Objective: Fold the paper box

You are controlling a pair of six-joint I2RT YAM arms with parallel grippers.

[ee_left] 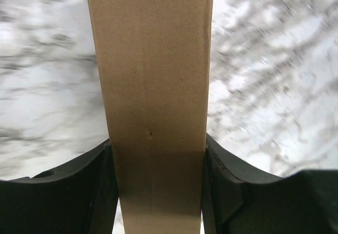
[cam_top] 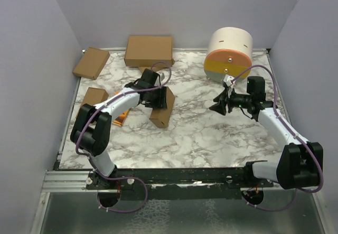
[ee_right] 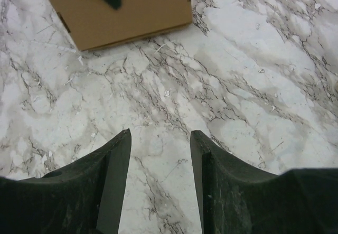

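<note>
Left of the surface's middle, the left claw was clamped across the paper box, an oblong carton, likely to steady it for the next fold. Toward the right edge, the right claw hung apart and empty, seemingly ready to assist.

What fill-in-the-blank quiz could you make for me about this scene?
The left fingers clamp a paper box coloured ___.
The right fingers hold ___.
The round tub stands at the table's far ___ corner.
Missing words: brown; nothing; right.
</note>
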